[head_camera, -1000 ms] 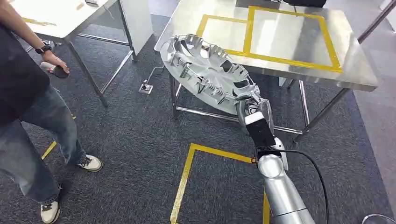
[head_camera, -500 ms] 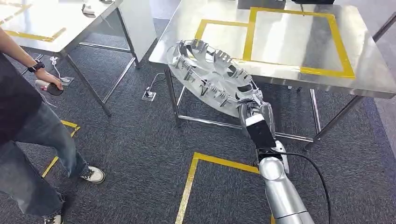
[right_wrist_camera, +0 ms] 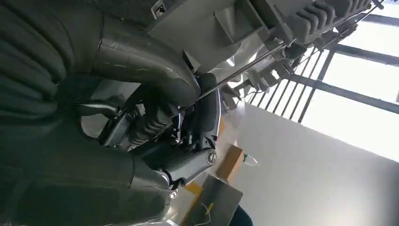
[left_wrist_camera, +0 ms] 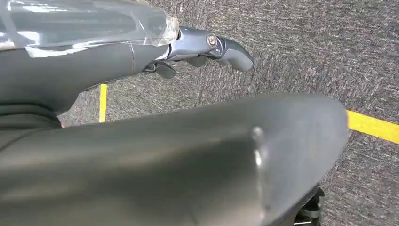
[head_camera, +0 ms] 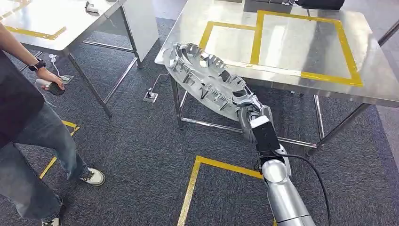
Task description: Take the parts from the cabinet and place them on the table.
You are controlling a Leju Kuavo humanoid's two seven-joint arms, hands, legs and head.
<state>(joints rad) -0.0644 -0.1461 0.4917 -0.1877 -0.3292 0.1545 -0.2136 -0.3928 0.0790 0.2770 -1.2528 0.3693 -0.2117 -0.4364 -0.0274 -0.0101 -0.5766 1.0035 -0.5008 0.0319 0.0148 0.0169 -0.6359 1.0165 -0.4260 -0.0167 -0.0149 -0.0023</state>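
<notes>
My right hand [head_camera: 252, 113] sits at the centre of the head view, at the end of the silver right arm [head_camera: 282, 193] that enters from the lower edge. Its fingers [head_camera: 256, 104] are closed around the near rim of the wheel cover [head_camera: 207, 81], a large silver disc with ribbed spokes and spring clips on its inner face. In the right wrist view the thick grey thumb [right_wrist_camera: 146, 61] lies across the rim from one side and the dark fingers [right_wrist_camera: 155, 127] curl in from the other, so the rim is clamped between them.

The wheel cover is held tilted, its far edge in the upper centre of the head view and overlapping the near left corner of the steel counter [head_camera: 376, 84]; whether it touches the counter I cannot tell. Its near edge hangs over the grey carpet [head_camera: 141, 155], below the counter's front edge. The counter top carries yellow tape rectangles [head_camera: 301, 42].

My left hand [left_wrist_camera: 207, 44] appears in the upper part of the left wrist view, above the carpet. Its fingers [left_wrist_camera: 233, 52] are extended with nothing in them and touch nothing.

A second counter [head_camera: 61, 21] stands in the upper left of the head view. A person [head_camera: 23, 117] in jeans stands at the left edge, holding a small dark object [head_camera: 55, 88] in one hand. Yellow floor tape [head_camera: 197, 179] marks the carpet at lower centre.
</notes>
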